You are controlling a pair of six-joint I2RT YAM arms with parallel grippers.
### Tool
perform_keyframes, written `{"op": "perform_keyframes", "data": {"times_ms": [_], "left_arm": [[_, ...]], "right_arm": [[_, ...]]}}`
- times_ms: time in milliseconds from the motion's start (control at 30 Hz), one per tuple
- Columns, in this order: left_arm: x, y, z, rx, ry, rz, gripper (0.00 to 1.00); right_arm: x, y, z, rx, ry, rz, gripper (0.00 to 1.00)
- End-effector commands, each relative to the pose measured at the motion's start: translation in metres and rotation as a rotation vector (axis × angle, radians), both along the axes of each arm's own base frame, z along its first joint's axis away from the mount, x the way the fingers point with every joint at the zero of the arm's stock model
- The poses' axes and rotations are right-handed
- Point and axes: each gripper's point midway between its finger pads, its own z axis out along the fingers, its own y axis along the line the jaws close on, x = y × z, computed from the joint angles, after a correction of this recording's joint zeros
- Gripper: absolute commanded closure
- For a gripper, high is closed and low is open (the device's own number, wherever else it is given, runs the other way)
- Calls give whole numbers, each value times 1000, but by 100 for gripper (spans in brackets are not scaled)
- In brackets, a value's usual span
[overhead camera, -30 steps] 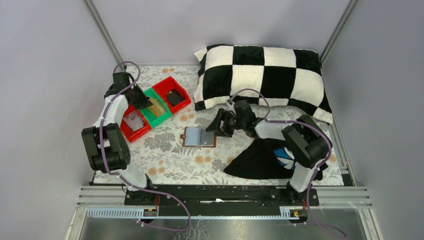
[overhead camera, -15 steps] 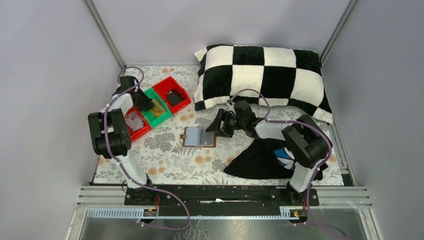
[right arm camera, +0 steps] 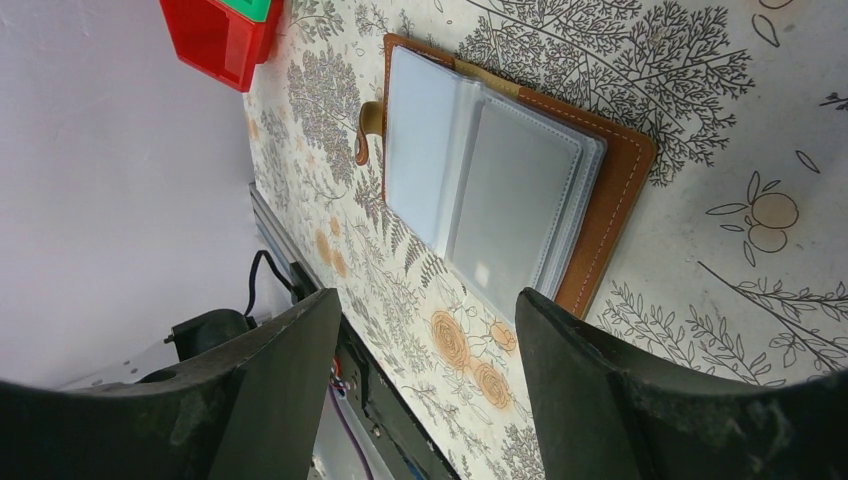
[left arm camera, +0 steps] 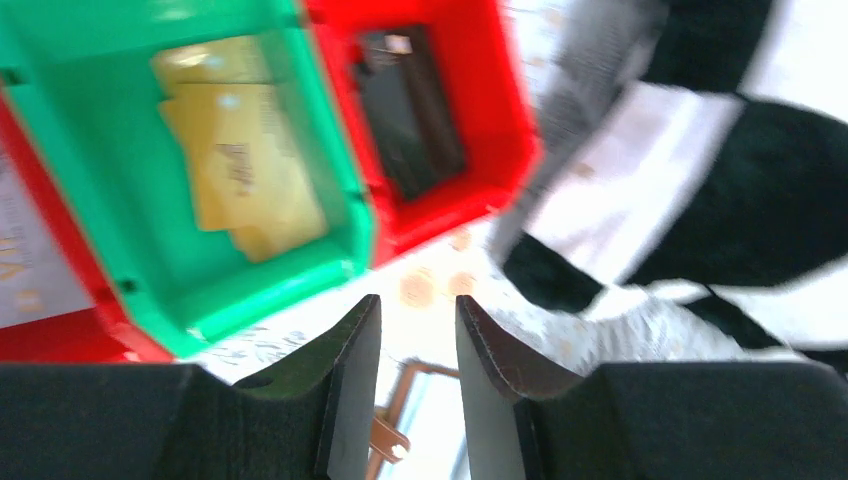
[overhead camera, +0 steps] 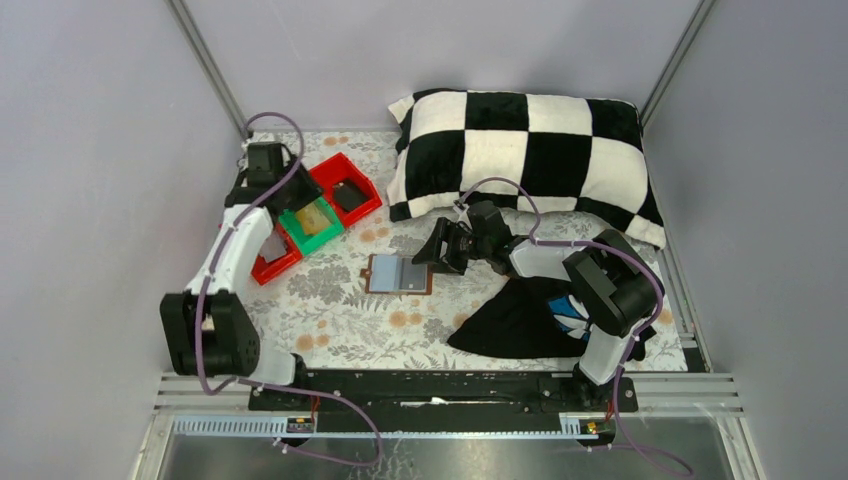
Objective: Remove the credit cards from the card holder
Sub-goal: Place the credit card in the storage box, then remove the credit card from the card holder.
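Hovering our left gripper (left arm camera: 414,306), jaws apart and empty, near the credit cards (left arm camera: 240,170) in the green tray (left arm camera: 268,297), we hold our right gripper (right arm camera: 426,302) open just beside the unfolded card holder (right arm camera: 620,170).

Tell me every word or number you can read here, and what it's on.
Nothing reads clearly.
Yellow cards in the green tray: dark print, blurred.
White card in the nearer red tray: gold letters, cut off and blurred.
Black cloth: blue-white print, too small.

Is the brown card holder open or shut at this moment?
Open: the card holder lies spread flat on the table, its clear sleeves facing up.
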Motion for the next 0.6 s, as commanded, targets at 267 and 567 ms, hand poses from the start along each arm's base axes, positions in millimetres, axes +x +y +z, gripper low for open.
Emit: {"op": "perform_keyframes", "data": {"times_ms": [267, 567], "left_arm": [[-86, -123, -38, -79, 102, -336, 62], [-112, -158, -95, -148, 219, -424, 62]], "right_arm": [[7, 4, 5, -2, -35, -10, 31], [6, 5, -12, -17, 5, -8, 31]]}}
